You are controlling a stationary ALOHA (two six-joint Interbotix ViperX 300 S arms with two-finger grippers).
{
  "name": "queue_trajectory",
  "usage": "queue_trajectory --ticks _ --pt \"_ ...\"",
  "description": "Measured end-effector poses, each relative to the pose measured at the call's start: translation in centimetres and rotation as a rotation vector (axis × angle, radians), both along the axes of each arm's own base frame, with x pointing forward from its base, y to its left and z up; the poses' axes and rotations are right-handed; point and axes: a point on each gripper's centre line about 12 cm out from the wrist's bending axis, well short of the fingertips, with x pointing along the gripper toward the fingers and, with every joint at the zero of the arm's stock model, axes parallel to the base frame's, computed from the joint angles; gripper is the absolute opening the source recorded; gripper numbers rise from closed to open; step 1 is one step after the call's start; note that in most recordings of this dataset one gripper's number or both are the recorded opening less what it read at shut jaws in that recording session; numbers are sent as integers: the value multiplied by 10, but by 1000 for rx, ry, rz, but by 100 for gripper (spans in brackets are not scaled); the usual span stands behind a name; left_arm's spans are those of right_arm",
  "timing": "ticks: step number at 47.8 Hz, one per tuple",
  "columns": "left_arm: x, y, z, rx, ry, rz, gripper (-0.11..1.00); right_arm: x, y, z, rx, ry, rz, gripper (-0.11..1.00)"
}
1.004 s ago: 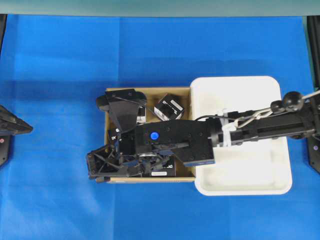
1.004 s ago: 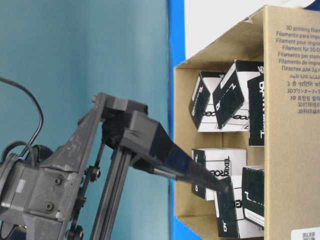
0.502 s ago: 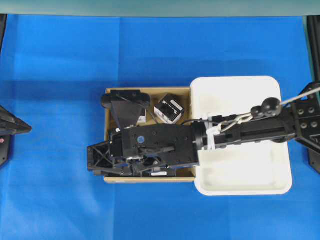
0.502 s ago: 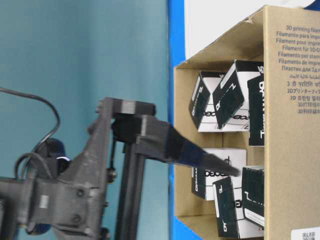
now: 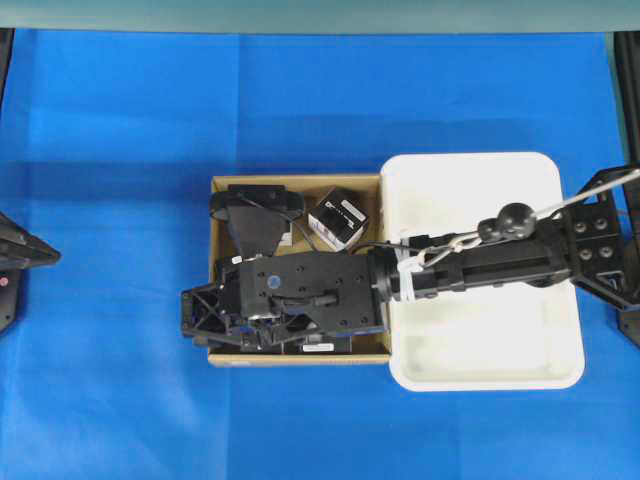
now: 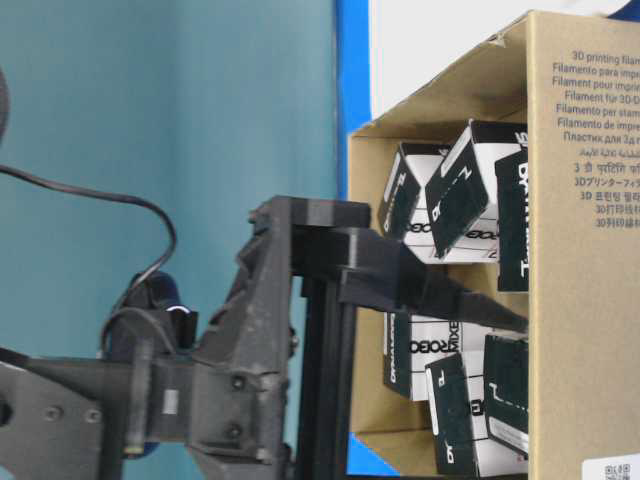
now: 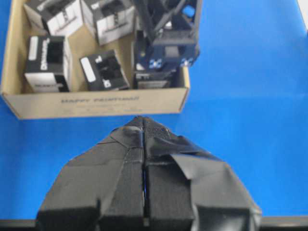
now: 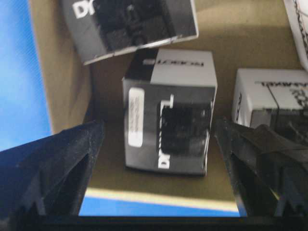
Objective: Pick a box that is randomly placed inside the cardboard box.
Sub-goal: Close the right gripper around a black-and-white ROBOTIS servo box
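The carton [image 5: 372, 182] is shallow brown cardboard, matte, with low straight walls and printed lettering on its outer faces; it lies on a smooth blue cloth [image 5: 120, 150], its right wall touching a glossy white plastic tray [image 5: 560, 170] with rounded corners. Inside lie small cube-like boxes, black card with white label strips and white lettering, some flat and some tilted against each other. In the right wrist view one box [image 8: 168, 125] sits squarely between the right gripper's [image 8: 159, 159] two dark, rough-textured fingers [image 8: 53, 163], a pale label strip on its left side and a white panel on its far face. There is bare cardboard floor on each side of it, a narrow strip toward the left carton wall and a similar strip toward a neighbouring white-faced box [image 8: 269, 101] on the right; another box [image 8: 130, 24] lies tilted just beyond it. The jaws stand wide apart and touch nothing. The right arm [image 5: 480, 265] reaches from the right across the tray, its wrist bent down so the gripper points into the lower left part of the carton; from table level a tapered black finger [image 6: 440, 295] pokes in among the boxes. The left gripper [image 7: 144, 130] hovers over open cloth outside the carton's near wall, its taped, wrinkled fingers pressed together, holding nothing.
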Motion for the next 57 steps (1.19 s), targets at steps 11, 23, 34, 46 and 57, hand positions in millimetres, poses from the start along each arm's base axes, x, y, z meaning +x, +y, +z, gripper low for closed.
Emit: queue_trajectory --ticks 11,23,34,46,57 --pt "0 0 -1 0 5 2 -7 3 -3 -11 -1 1 -5 98" --pt "0 0 -1 0 5 2 -7 5 -6 -19 2 -11 -15 98" --pt "0 0 -5 0 14 0 -7 2 -6 -21 6 13 -57 88" --pt "-1 0 -10 1 25 1 -7 2 -5 -21 17 17 -72 69" --pt "-1 0 -10 2 26 0 -7 3 -6 -20 24 12 -77 63"
